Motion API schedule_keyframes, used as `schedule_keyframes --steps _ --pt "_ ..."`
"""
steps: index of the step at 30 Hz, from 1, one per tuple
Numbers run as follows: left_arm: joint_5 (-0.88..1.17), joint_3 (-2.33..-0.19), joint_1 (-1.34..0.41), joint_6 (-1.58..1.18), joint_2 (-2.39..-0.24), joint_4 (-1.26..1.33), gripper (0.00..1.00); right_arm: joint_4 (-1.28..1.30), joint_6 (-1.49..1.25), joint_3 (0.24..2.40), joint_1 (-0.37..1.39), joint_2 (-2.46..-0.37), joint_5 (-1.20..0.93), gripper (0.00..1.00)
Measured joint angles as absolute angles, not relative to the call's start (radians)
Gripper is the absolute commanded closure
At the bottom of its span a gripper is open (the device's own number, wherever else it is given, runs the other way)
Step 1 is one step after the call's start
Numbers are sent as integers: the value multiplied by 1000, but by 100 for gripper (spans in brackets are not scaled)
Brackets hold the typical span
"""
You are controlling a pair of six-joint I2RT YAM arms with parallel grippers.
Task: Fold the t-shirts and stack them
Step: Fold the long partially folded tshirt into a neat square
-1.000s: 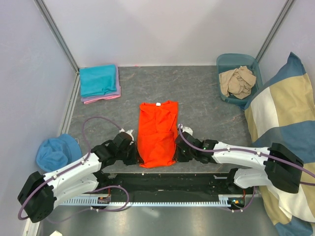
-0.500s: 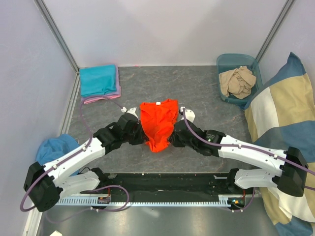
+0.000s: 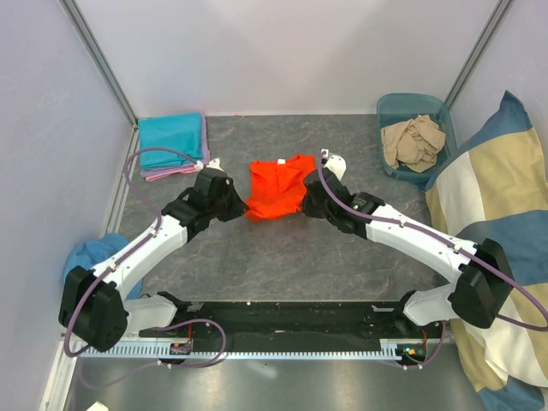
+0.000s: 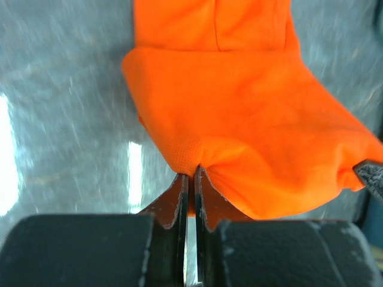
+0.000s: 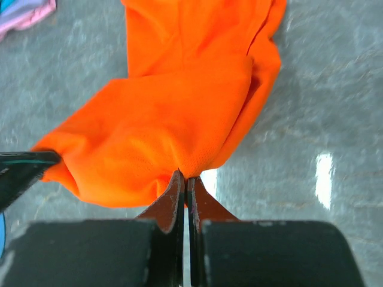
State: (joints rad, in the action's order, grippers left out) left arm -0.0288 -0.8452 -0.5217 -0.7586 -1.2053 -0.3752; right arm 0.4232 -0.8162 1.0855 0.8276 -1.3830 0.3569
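Pinching the bright orange cloth t-shirt (image 3: pixel 278 184) from both sides, the two arms hold its near hem lifted and carried back over the part that lies flat on the grey mottled table (image 3: pixel 342 265). The shirt lies to the left of the teal plastic bin (image 3: pixel 413 98), apart from it and slightly nearer the arm bases. Its small white neck label (image 3: pixel 277 162) shows on its far edge.

The left gripper (image 4: pixel 191 173) has its fingers pressed almost together, with only a thin pinch of orange fabric between them, at the hem corner farther from the bin. The right gripper (image 5: pixel 182 176) is clamped just as tightly on the hem corner nearer the bin. Between the two grips the cloth sags in a loose roll, and each wrist view catches the other gripper's dark fingertip at the far end of that roll.

Inside the bin lies a crumpled beige t-shirt (image 3: pixel 413 141). Well to the left of the bin, in the opposite far corner, a folded teal t-shirt (image 3: pixel 171 139) rests on a folded pink-lilac t-shirt (image 3: pixel 175 173). A large blue-and-beige blocked cushion (image 3: pixel 488 197) leans just right of the bin, and a crumpled blue cloth (image 3: pixel 90 257) sits far left of it, by the left arm.
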Motion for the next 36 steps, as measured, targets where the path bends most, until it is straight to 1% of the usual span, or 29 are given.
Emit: schedule_keyframes --steps 5,8,12,18,21,25,30,36 --pt "6 -929 -450 -736 -1289 -326 98 410 -779 1133 771 -1420 351 100" --pt "32 -966 -439 -723 -1330 -302 98 398 -761 1143 757 -1433 331 100" --pt "75 -963 -439 -715 -1336 -283 98 390 -758 1126 756 -1428 285 100" --pt "165 -829 -463 -717 -1310 -215 98 370 -790 913 765 -1308 190 100" --pt "195 -735 -520 -723 -1283 -207 98 378 -825 804 805 -1249 168 100" --pt "225 -624 -590 -744 -1217 -212 98 409 -888 707 916 -1182 151 100" --pt "247 -510 -666 -782 -1079 -260 98 458 -972 672 1041 -1124 147 100" --pt "290 -446 -730 -834 -896 -368 98 537 -1072 643 1147 -1045 155 100"
